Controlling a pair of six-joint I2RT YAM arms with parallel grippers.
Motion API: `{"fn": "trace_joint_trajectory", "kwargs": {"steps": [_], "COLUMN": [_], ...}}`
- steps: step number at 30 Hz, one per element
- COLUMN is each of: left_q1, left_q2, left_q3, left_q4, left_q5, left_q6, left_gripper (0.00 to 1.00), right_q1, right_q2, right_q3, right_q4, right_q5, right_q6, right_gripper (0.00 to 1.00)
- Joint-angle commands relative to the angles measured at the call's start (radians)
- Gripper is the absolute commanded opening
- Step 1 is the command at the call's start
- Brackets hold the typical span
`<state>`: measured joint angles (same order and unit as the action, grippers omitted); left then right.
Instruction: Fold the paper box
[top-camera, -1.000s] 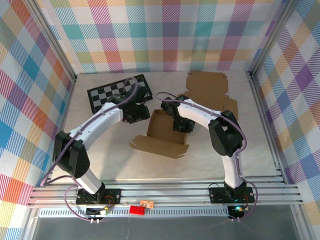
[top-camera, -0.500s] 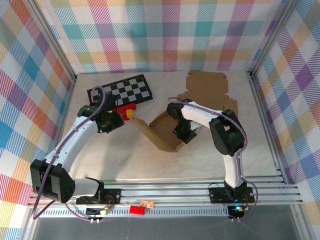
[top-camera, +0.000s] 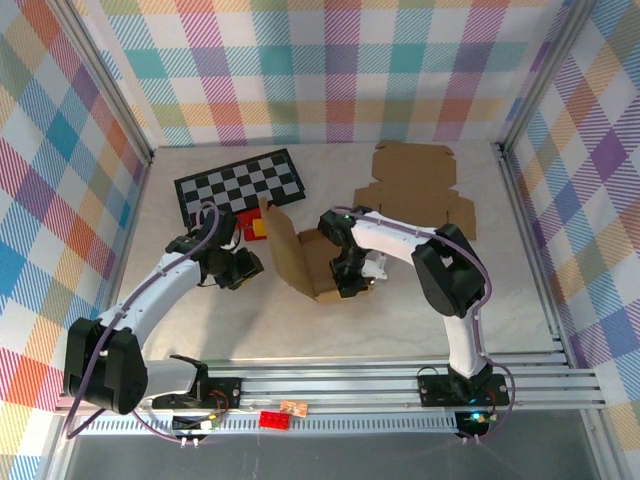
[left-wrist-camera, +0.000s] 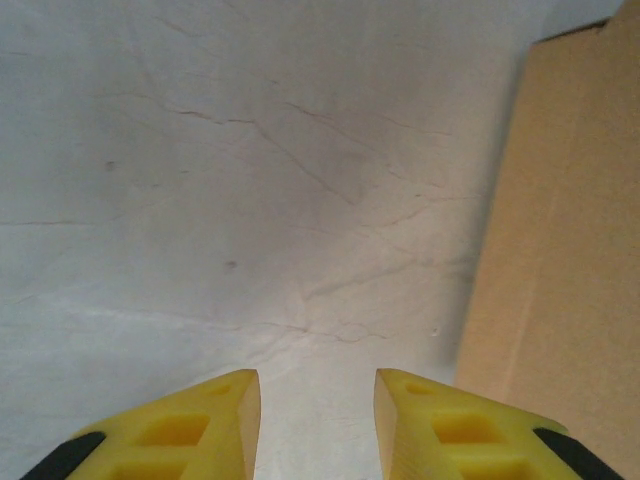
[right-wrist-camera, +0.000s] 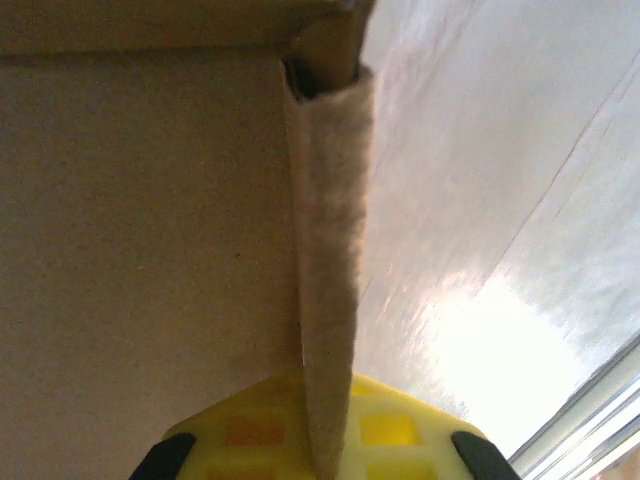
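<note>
The box was seen near the middle of the counter, partly folded, with one large flap raised steeply on its left side. The right pincer was closed on a thin upright wall of the box, the cardboard edge being pinched between its yellow fingers. In the top view this grip was placed at the box's front side. The left pincer was held low over the bare counter just left of the raised flap. Its jaws were set narrowly apart, with nothing between them. A tan face of the box was seen along the right edge of its wrist view, and whether it was touched could not be told. A checkerboard was laid flat behind the left pincer. A red and yellow block was found just in front of it, beside the flap. A flat cardboard sheet was lying at the far right.
</note>
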<state>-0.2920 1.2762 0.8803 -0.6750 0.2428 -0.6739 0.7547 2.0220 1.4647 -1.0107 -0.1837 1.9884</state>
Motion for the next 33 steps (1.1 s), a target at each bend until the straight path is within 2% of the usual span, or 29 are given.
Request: {"fn": "trace_joint_trajectory", "kwargs": {"steps": [1,5,7,9,11,15,17,21,23,26,29,33], "left_q1": [-0.004,-0.004,-0.004,-0.004,-0.004,-0.003,-0.003,0.001,0.0,0.001,0.001,0.001], "left_q2": [0.033,0.084,0.103,0.121,0.135,0.153,0.163,0.179,0.194,0.205,0.218,0.242], "left_q3": [-0.021,-0.017,-0.014,-0.013,-0.009,0.008,0.022,0.046,0.06,0.076,0.096,0.122], "left_q4": [0.105,0.139,0.148,0.159,0.17,0.171,0.17,0.172,0.169,0.169,0.16,0.153], "left_q5": [0.078,0.093,0.087,0.083,0.082,0.069,0.065,0.063,0.067,0.066,0.064,0.068], "left_q6": [-0.029,-0.032,-0.032,-0.033,-0.038,-0.037,-0.038,-0.041,-0.042,-0.044,-0.042,-0.041], "left_gripper": [0.34,0.34,0.34,0.33,0.33,0.33,0.33,0.33,0.33,0.33,0.33,0.33], "right_q1": [0.044,0.067,0.069,0.07,0.069,0.064,0.05,-0.005,-0.054,-0.128,-0.186,-0.226], "right_q2": [-0.017,0.019,0.018,0.008,-0.013,-0.084,-0.126,-0.188,-0.214,-0.189,-0.122,-0.045], "right_q3": [-0.032,0.0,-0.001,0.003,0.006,0.02,0.057,0.134,0.129,0.099,0.088,0.12], "right_q4": [0.078,0.093,0.103,0.117,0.123,0.096,0.063,0.016,0.07,0.124,0.123,0.164], "right_q5": [-0.091,-0.106,-0.104,-0.099,-0.088,-0.027,0.02,0.129,0.172,0.136,0.063,-0.105], "right_q6": [0.202,0.193,0.183,0.154,0.119,0.012,-0.118,-0.476,-0.762,-1.19,-1.424,-1.539], "right_gripper": [0.0,0.02,0.15,0.34,0.47,0.64,0.69,0.71,0.68,0.64,0.63,0.63]}}
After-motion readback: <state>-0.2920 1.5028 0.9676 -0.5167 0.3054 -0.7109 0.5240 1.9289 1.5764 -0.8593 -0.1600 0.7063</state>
